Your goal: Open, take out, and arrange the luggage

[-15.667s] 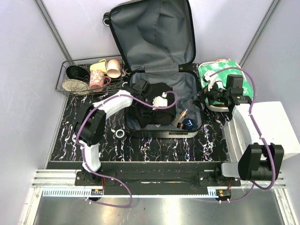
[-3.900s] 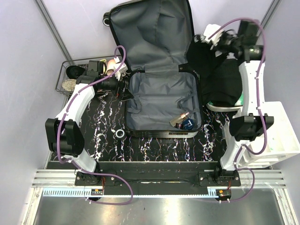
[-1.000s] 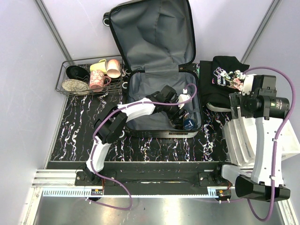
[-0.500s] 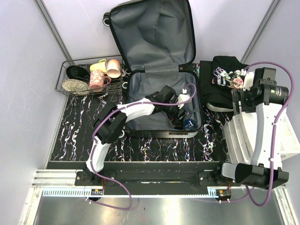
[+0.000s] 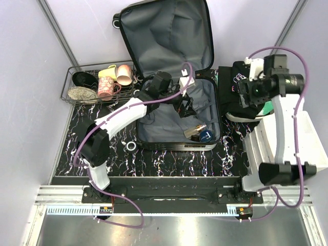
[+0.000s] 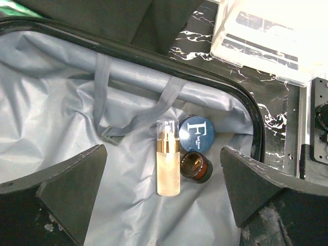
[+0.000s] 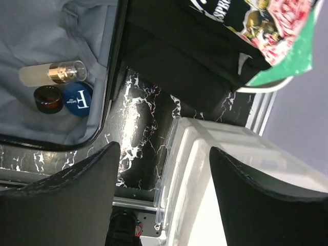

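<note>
Luggage (image 5: 164, 125) lay open on desk (image 5: 102, 148); left claw (image 6: 164, 195) spread, empty, above pump bottle (image 6: 168, 164), rising away from it; right claw (image 7: 164, 200) spread, empty, near black shirt (image 7: 195, 56) lying outside luggage.

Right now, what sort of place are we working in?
Probably a lab test booth, not a home: plain pale partition walls close in a black marbled table, with a metal rail along its near edge and an open suitcase on it.

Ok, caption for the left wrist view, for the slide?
Open left fingers hover over the suitcase, where a pump bottle, a blue jar and an amber jar lie together.
</note>
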Tool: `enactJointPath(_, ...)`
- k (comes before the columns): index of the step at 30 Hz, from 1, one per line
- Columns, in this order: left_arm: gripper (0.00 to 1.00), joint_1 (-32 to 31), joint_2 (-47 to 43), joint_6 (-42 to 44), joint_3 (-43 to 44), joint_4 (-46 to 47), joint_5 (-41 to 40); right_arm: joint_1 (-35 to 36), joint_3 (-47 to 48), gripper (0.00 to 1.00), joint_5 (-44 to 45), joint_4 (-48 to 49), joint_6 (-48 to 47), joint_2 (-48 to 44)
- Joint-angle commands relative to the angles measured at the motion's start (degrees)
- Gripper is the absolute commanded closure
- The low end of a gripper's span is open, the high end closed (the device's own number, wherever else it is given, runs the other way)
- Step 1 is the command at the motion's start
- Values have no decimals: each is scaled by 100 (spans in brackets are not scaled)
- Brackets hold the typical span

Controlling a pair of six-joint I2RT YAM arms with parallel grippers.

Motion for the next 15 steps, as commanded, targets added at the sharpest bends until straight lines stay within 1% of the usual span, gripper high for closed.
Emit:
enactJointPath(1, 2, 243, -343, -159, -138, -79, 295, 376, -81, 23, 223, 204, -130, 669)
enactJointPath(3, 2, 384, -449, -238, -313, -71, 330, 457, -301, 24, 346, 326, -69, 784)
enactJointPath(7, 2, 613, -554, -528, -569, 9, 418, 536, -1082, 29, 355, 731, 81, 951)
enactJointPath(10, 2, 745, -546, -581, -596, -26, 445, 545, -1453, 35, 364, 907, 301, 1065)
enactJointPath(12, 2, 797, -546, -599, -604, -44, 453, 545, -1786, 38, 688, 1143, 362, 1101)
enactJointPath(14, 2, 824, -528, -617, -587, -44, 453, 545, -1989, 38, 908, 1390, 537, 1162)
enactJointPath(15, 2, 833, -528, -617, -569, -62, 453, 545, -2121, 38, 883, 1591, 617, 1189)
